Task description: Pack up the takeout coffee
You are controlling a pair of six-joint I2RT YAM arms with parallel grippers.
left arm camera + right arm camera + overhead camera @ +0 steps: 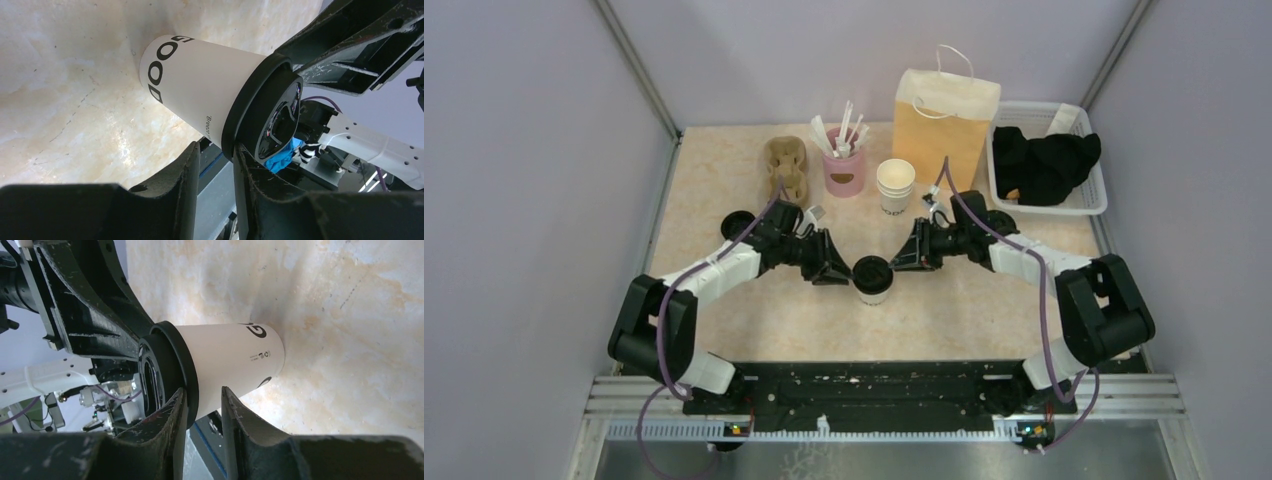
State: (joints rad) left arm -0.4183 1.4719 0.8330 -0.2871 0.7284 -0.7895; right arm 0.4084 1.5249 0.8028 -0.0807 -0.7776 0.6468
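One takeout coffee cup [872,280] stands upright at the table's middle, white with dark lettering and a black lid. It also shows in the left wrist view [192,85] and the right wrist view [230,355]. My left gripper [842,270] meets it from the left and my right gripper [902,260] from the right. In each wrist view the jaws of the left gripper [216,147] and the right gripper [202,392] stand narrowly apart across the lid's rim, one finger at the rim's side, one against the cup wall. A second lidded cup is not in view.
A loose black lid [737,222] lies at the left. Behind stand a cardboard cup carrier [786,165], a pink cup of stirrers [844,165], a stack of lidless cups [895,185], a paper bag [944,125] and a white basket [1094,205] holding black cloth.
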